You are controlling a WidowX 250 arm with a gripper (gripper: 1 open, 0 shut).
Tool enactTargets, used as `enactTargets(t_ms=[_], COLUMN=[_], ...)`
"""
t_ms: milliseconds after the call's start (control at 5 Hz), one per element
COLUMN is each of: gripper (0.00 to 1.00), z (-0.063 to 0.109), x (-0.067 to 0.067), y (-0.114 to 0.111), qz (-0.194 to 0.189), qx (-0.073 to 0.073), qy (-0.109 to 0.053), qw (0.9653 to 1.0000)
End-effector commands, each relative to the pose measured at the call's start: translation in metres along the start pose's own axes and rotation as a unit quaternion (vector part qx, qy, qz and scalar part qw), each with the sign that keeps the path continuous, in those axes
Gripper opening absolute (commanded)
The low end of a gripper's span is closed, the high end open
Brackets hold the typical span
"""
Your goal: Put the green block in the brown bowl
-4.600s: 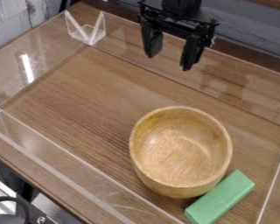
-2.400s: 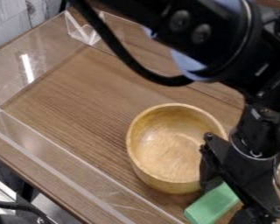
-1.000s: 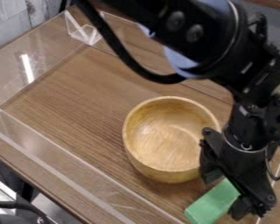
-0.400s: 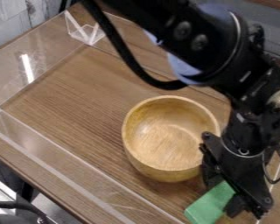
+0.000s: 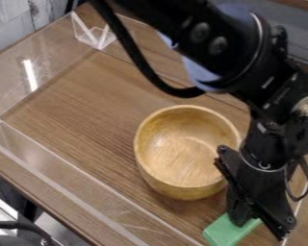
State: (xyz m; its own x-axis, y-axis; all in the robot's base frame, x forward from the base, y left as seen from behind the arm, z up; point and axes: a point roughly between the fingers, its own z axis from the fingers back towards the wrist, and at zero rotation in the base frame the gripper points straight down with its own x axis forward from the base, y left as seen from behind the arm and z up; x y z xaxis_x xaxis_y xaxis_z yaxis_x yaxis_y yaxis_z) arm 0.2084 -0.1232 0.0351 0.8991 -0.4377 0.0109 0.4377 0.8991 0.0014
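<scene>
A wooden desk seen from above, with a clear low wall around it. The green block lies on the desk at the near right corner, just beside the brown bowl and not in it. Only the block's near end shows; the rest is hidden under my hand.

The block looks like a stiff, flat, matte bar. I judge it light and not fragile, and not likely to bend or crush. Its plain faces may slip a little, so I want the grip across its narrow width, near the middle of its length, so that it does not swing or tip when lifted.

The black arm comes down from the top of the view and fills the right side. The hand points straight down at the desk. Its fingers are drawn in narrow, pinching the block from both long sides. The block has not yet left the desk.
</scene>
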Motion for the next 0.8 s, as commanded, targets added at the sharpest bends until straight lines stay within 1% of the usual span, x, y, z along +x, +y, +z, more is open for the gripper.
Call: enactTargets(t_ms=[0,200,400,600], gripper=[0.0,0.0,0.0,1.0], z=[0.025,0.047,0.093,0.103], x=[0.01,0.011,0.015,0.02], y=[0.003,0.008,0.025,0.028], qz=[0.015,0.031,0.055,0.056], qx=[-0.004,-0.002,0.009,0.017], qy=[-0.029,-0.027,-0.04,-0.049], qw=[0.9995,0.9991,0.9976,0.9971])
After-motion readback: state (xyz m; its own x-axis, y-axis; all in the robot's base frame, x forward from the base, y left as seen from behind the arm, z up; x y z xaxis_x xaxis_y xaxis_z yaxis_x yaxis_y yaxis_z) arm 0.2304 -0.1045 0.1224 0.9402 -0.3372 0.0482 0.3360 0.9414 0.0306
